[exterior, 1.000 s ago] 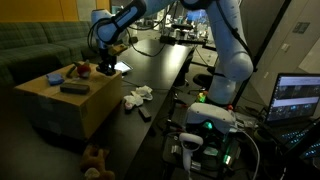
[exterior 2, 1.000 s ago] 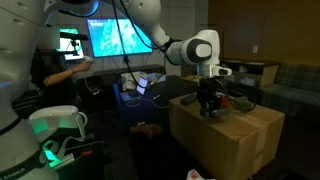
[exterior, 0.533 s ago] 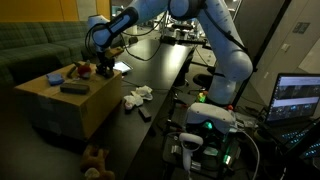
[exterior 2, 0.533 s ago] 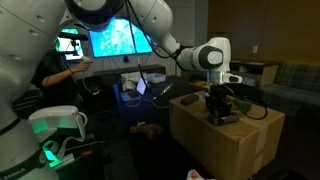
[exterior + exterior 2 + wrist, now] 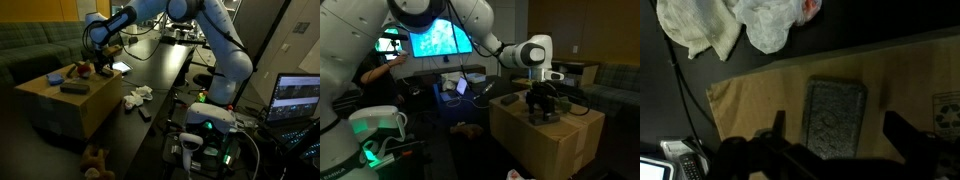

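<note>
Cloths [image 5: 700,30] lie beyond box [image 5: 755,95]; grey block [image 5: 835,118] sits below open jaws.

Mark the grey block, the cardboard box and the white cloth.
grey block [image 5: 835,118], wrist view, middle of its top face
cardboard box [image 5: 755,105], wrist view, bare top left of the block
white cloth [image 5: 137,97], in an exterior view, middle of the crumpled heap

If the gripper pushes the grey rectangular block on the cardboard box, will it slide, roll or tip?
The grey block lies flat on the cardboard box, so it would probably slide rather than roll or tip. Its speckled, rough-looking top is probably not slippery. Its weight cannot be judged.
</note>
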Controlling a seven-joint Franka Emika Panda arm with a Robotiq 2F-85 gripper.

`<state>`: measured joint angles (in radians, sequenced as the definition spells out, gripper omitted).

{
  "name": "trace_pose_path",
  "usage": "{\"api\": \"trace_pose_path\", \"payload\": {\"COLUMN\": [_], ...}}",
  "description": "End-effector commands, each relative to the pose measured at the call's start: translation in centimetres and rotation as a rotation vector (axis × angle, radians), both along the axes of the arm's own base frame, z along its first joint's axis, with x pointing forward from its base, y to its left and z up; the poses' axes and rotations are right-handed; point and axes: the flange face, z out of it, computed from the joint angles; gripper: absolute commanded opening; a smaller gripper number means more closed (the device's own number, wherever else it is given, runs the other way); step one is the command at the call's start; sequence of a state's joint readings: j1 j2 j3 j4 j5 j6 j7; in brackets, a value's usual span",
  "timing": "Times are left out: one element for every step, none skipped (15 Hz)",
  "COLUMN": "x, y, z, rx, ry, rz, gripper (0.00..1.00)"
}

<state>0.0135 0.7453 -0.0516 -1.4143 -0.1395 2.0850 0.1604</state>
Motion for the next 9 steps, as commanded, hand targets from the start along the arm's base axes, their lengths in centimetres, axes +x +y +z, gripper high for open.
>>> {"api": "trace_pose_path", "payload": {"x": [0.6, 0.6, 0.7, 0.8, 1.0, 1.1, 1.2, 1.3, 1.5], "y": [0.7, 1.0, 1.5, 1.9, 2.4, 3.0, 3.6, 4.2, 4.9], "z": [2.4, 3.1, 3.7, 4.5, 5.2, 5.8, 6.6, 7.3, 7.8], "rx": [-0.005, -0.003, -0.002, 0.001, 0.002, 0.004, 0.007, 0.007, 0.011], "ry": [-0.024, -0.034, -0.046, -0.06, -0.073, -0.087, -0.102, -0.12, -0.136], "rz": [0.016, 0.024, 0.032, 0.039, 0.049, 0.057, 0.067, 0.075, 0.083], "gripper": [1.0, 1.0, 1.0, 1.0, 1.0, 1.0, 1.0, 1.0, 1.0]}}
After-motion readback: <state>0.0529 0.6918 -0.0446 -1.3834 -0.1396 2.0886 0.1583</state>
